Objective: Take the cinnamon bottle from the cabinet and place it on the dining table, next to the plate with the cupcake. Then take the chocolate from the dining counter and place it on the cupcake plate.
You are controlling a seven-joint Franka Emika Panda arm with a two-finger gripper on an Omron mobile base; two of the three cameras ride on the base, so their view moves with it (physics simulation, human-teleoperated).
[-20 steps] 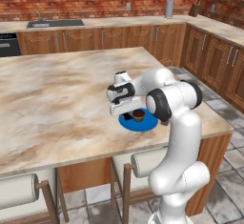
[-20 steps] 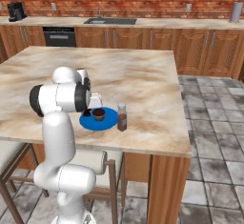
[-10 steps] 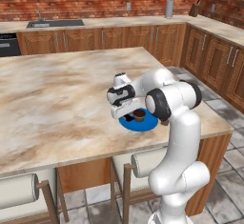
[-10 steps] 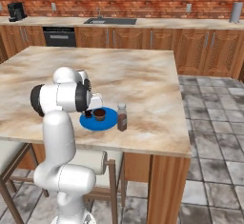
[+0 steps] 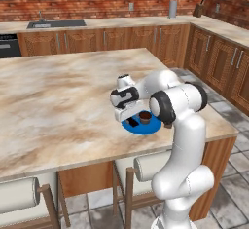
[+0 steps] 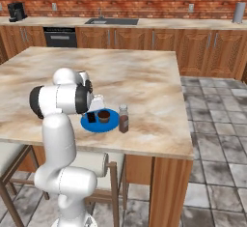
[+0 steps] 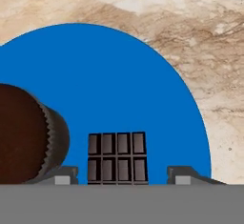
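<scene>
The gripper hangs just above the blue plate with its fingers spread apart, clear of the chocolate, which lies flat on the plate beside the cupcake. The cinnamon bottle stands upright on the table, just beside the plate.

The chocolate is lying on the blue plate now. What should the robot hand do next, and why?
Probably lift straight up and away. In the hand view the chocolate lies flat on the blue plate beside the cupcake, and the gripper fingers stand apart from it on both sides. The cinnamon bottle already stands next to the plate.
</scene>
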